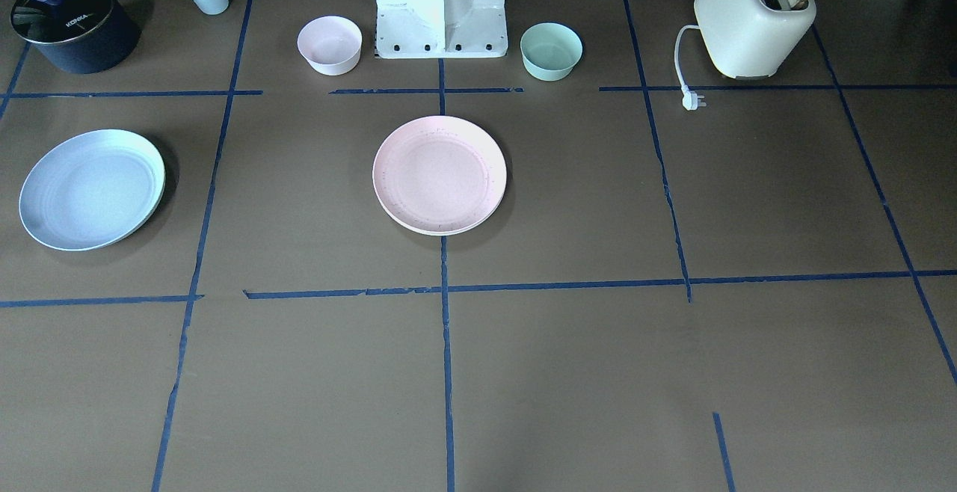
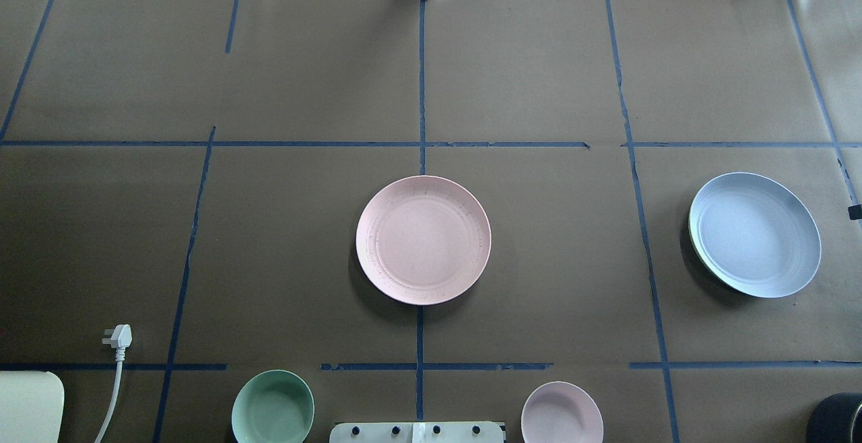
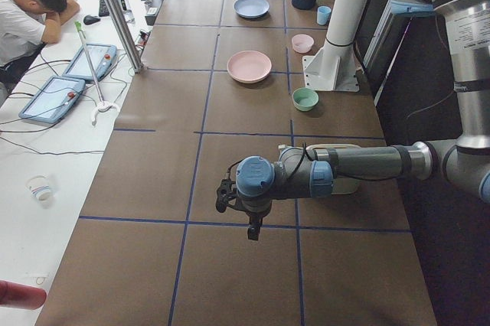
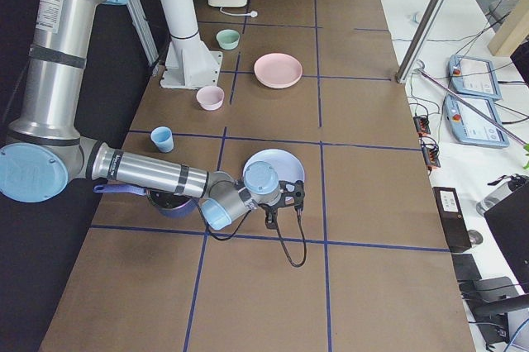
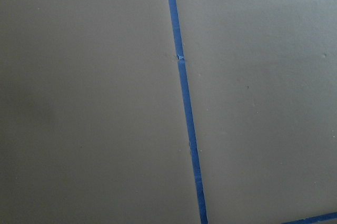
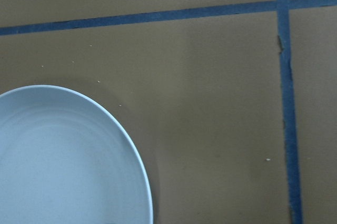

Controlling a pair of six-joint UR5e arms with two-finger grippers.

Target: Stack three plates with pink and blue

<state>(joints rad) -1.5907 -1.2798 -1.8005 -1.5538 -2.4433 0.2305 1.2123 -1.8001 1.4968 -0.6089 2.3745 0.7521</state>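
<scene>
Stacking pending: pink plate (image 2: 423, 240) at table (image 2: 539, 261) centre, blue plate (image 2: 754, 234) well apart on the robot's right, pale rim (image 1: 160, 178) showing beneath it. Finger spread of left gripper (image 3: 223, 196) and right gripper (image 4: 294, 194) cannot be told. Next move probably requires a rim pinch.

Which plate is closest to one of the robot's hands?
The light blue plate: the right gripper hangs close by its edge, while the pink plate lies mid-table, well away.
</scene>
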